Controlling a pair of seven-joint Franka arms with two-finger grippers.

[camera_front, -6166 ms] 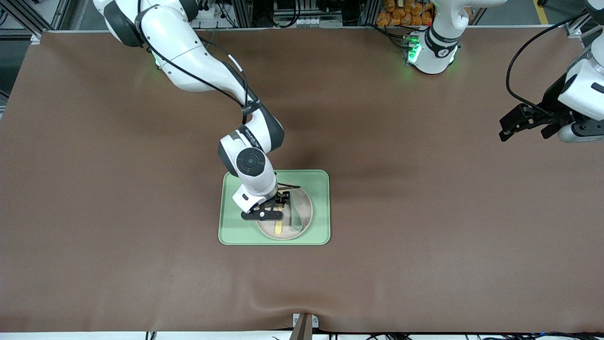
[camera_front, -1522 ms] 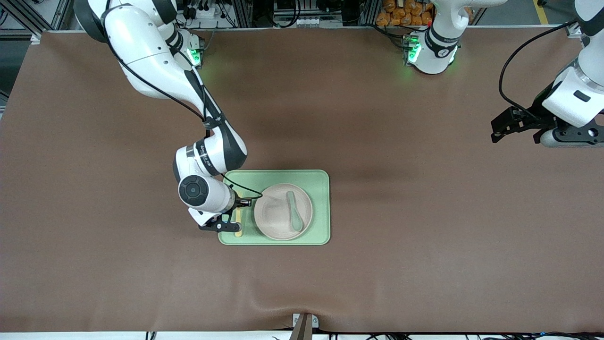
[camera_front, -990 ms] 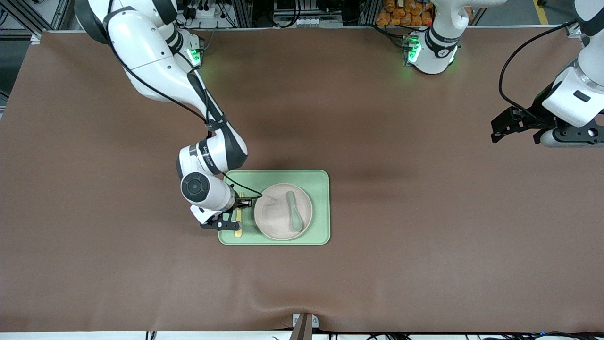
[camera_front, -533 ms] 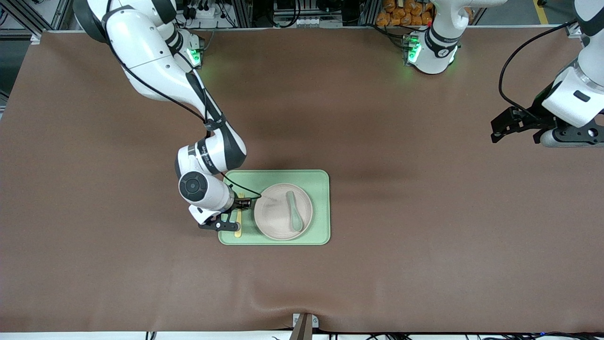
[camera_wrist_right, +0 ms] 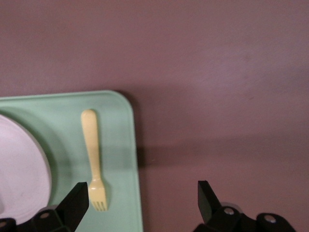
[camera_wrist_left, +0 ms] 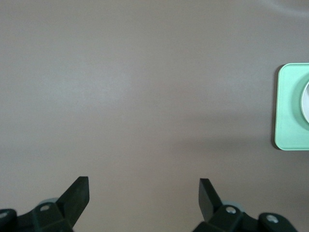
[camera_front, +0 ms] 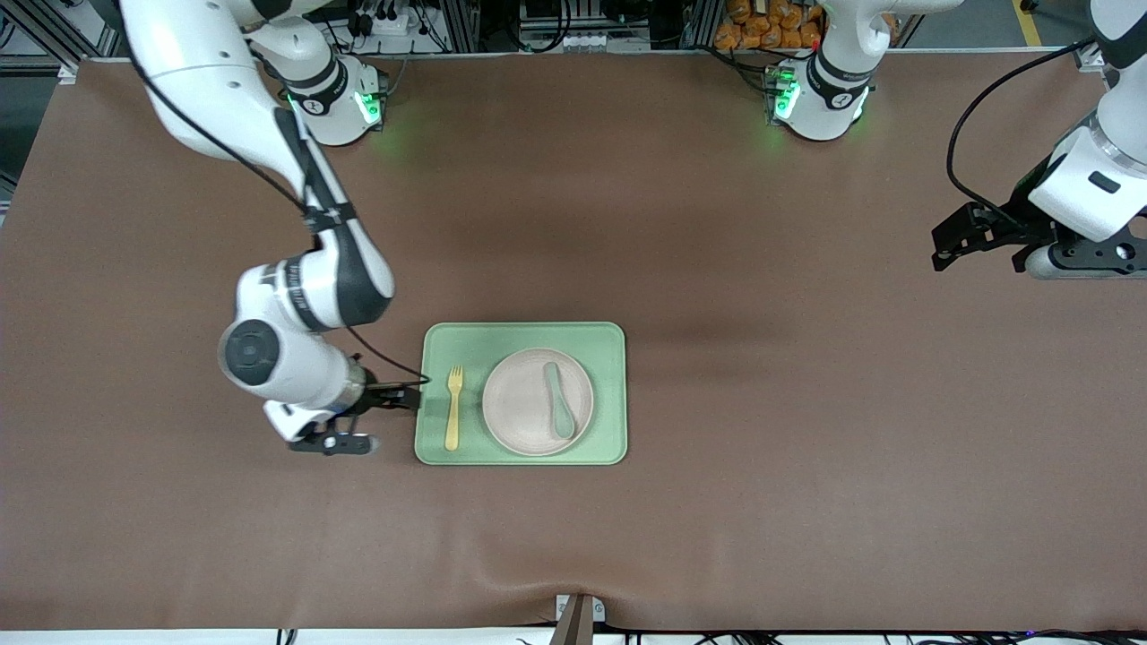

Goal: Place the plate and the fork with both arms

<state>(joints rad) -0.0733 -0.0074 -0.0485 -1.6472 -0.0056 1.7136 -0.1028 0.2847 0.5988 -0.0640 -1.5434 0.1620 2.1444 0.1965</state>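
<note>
The pale yellow fork [camera_front: 454,408] lies flat on the green tray [camera_front: 524,335], beside the round beige plate [camera_front: 520,408], toward the right arm's end. My right gripper [camera_front: 363,419] is open and empty, over the brown table just off the tray's edge. In the right wrist view the fork [camera_wrist_right: 93,157] lies on the tray [camera_wrist_right: 118,135] next to the plate [camera_wrist_right: 19,174], with my right gripper [camera_wrist_right: 141,193] apart from it. My left gripper [camera_front: 981,235] waits open and empty over the table at the left arm's end; it also shows in the left wrist view [camera_wrist_left: 142,187].
A grey-green spoon [camera_front: 560,400] lies on the plate. The brown mat [camera_front: 762,403] covers the whole table. The left wrist view shows a corner of the tray [camera_wrist_left: 292,111] far off.
My right gripper has let go of the fork, which now lies on the tray beside the plate. The gripper has pulled back off the tray toward the right arm's end. The left arm is still.
</note>
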